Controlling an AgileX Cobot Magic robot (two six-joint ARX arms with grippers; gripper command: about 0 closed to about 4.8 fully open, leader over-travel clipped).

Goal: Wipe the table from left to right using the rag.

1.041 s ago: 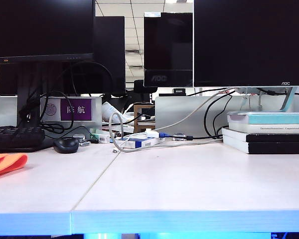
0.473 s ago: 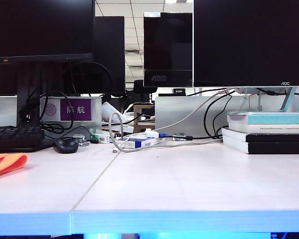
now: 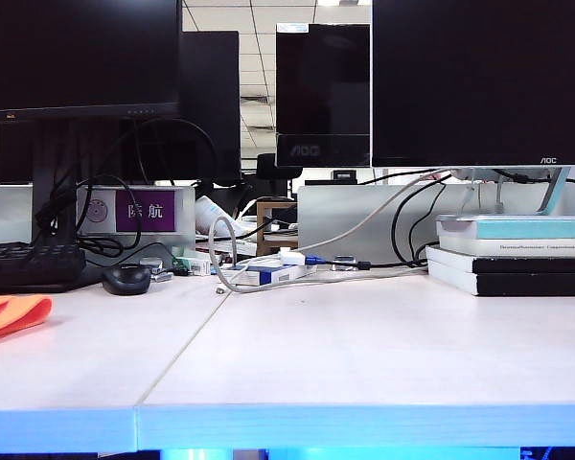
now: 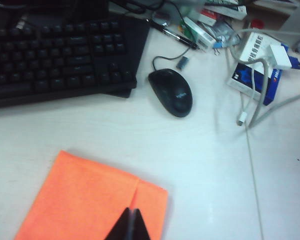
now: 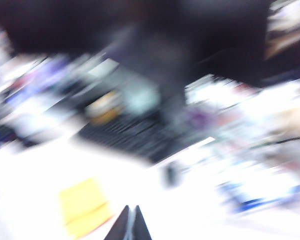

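Rag [image 3: 12, 314] sits flat at the far left of the table [image 3: 364, 355], only its right end showing at the edge of the ext view. No arm visible in that view. From my left wrist cam the rag [image 4: 90, 200] is a folded orange sheet w/ a seam line down it, lying on white table [image 4: 205, 165] just in front of the black keyboard [image 4: 55, 50]. Black mouse [image 4: 171, 92] is beside the keyboard, apart from the rag. Left claw [image 4: 131, 225] hangs over the rag's near part, fingers pressed together, nothing pinched; can't say if the tips touch the cloth. Right wrist cam is badly smeared. I read the right claw [image 5: 130, 225] as pressed together too, empty, over bare table, and a yellowish-orange patch [image 5: 85, 205] nearby is prob the rag. Keyboard [image 5: 125, 137] is a dark blur behind it.
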